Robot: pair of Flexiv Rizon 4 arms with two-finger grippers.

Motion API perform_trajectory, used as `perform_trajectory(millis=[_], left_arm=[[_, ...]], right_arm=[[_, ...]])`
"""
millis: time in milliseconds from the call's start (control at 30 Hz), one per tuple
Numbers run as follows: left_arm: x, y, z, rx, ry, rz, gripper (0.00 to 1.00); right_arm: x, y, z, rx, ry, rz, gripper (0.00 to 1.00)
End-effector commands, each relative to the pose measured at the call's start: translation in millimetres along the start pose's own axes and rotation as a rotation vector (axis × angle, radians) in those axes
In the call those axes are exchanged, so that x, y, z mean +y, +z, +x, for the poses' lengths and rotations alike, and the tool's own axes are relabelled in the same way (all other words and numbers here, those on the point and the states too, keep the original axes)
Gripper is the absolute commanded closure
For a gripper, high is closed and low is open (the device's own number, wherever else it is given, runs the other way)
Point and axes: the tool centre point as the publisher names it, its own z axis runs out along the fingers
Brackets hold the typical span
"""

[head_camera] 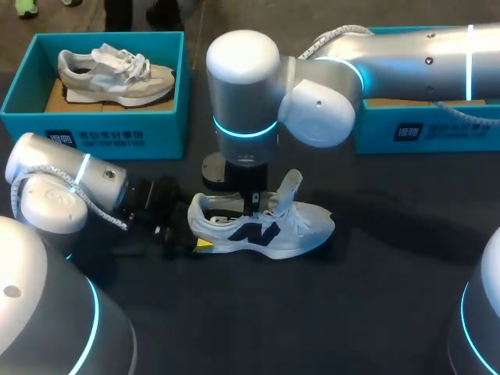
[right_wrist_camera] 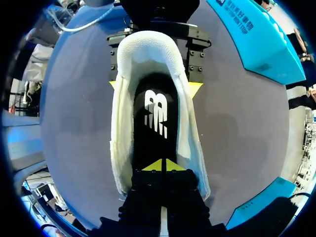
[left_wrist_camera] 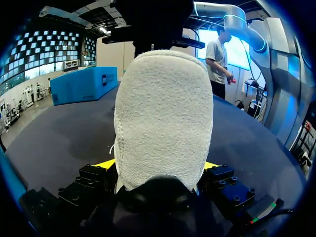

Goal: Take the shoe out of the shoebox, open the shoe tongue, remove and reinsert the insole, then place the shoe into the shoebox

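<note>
Left hand (left_wrist_camera: 158, 165): grasping the shoe (head_camera: 266, 228) by its heel (left_wrist_camera: 163, 118). One yellow fingertip (left_wrist_camera: 104, 164) shows against each side of the white, towel-textured heel, which fills the space between them.
Left arm (head_camera: 55, 187): comes in low from the left edge of the worktop (head_camera: 351, 312) and lies nearly level with it, ending at the back of the shoe.
Right hand (right_wrist_camera: 161, 165): points straight down into the mouth of the shoe. Its two yellow tips are clenched together and touch the insole. Whether they pinch any of the insole cannot be told.
Right arm (head_camera: 312, 86): reaches in from the far right corner, past the middle of the worktop, and its wrist stands upright above the shoe.
Insole (right_wrist_camera: 155, 118): black with a white mark, lying flat inside the shoe between the white padded walls.
Shoe: white and pale grey with a dark side mark. It stands on its sole near the middle of the worktop, heel toward the left edge and toe toward the right edge.
Tongue (head_camera: 291, 183): lifted up and clear of the opening, leaning toward the toe.
Laces (head_camera: 285, 215): white, loose over the front of the shoe.
Left shoebox (head_camera: 94, 125): turquoise, without a lid, at the far left corner of the worktop.
Second shoe (head_camera: 117, 76): pale, lying inside the left shoebox on its brown floor.
Right shoebox (head_camera: 422, 129): turquoise, at the far right, partly hidden behind the right arm.
Worktop: dark and matte.
</note>
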Motion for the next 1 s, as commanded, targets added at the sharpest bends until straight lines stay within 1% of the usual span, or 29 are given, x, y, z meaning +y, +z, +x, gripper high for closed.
perform_trajectory(millis=[33,167,233,267,300,533,833,1000], left_arm=[[3.4,3.0,-1.5,0.001,0.000,-0.003,1.00],[3.4,3.0,-1.5,0.001,0.000,-0.003,1.00],[3.4,3.0,-1.5,0.001,0.000,-0.003,1.00],[3.4,3.0,-1.5,0.001,0.000,-0.003,1.00],[3.4,3.0,-1.5,0.001,0.000,-0.003,1.00],[3.4,3.0,-1.5,0.001,0.000,-0.003,1.00],[3.4,3.0,-1.5,0.001,0.000,-0.003,1.00],[3.4,3.0,-1.5,0.001,0.000,-0.003,1.00]], right_arm=[[-6.6,4.5,2.2,-0.002,0.010,-0.019,1.00],[-3.8,11.2,-3.3,-0.009,0.020,-0.038,1.00],[0.1,13.1,-5.1,-0.007,0.015,-0.044,0.83],[2.0,13.9,-6.1,-0.007,0.014,-0.046,0.77],[4.0,14.5,-6.7,-0.006,0.011,-0.050,0.75],[10.5,18.9,-8.4,-0.004,-0.004,-0.061,0.69],[16.4,38.7,-6.2,0.043,-0.016,-0.063,0.65],[17.1,55.3,-2.2,0.094,-0.019,-0.051,0.63]])
